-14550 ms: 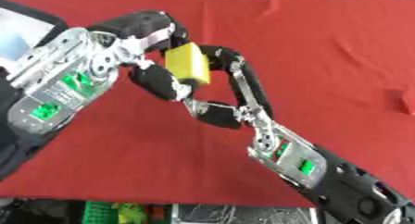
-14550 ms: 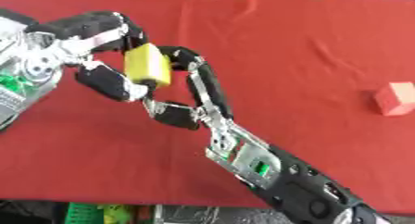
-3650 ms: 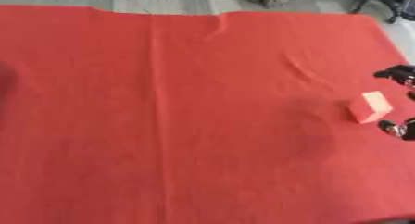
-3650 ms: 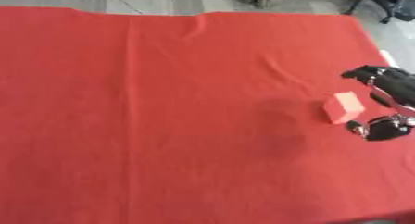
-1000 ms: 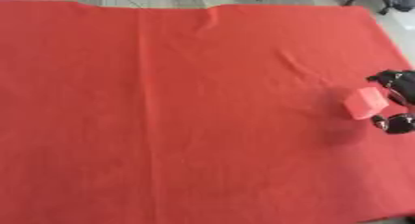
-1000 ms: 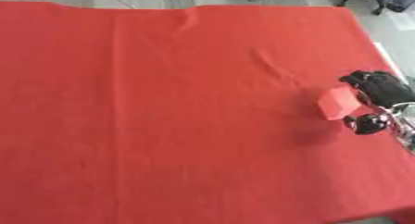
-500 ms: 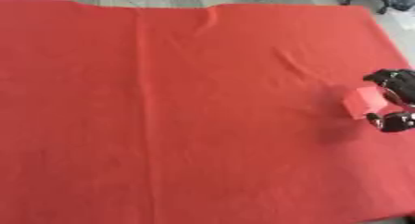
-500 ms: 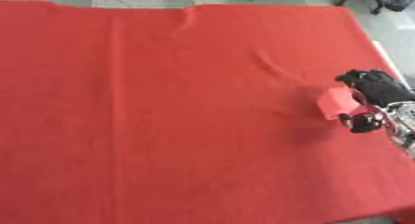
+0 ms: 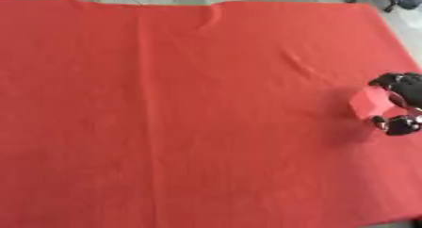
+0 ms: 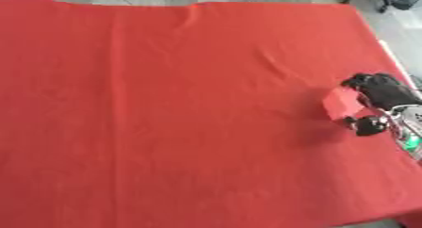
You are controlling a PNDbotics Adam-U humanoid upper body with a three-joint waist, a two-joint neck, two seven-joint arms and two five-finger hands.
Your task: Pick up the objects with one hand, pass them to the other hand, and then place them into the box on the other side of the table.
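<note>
Red cloth over the table, grey floor beyond the far edge. Dark fingers and thumb curled around a pink block, right hand at the table's right edge, block resting on the cloth.
</note>
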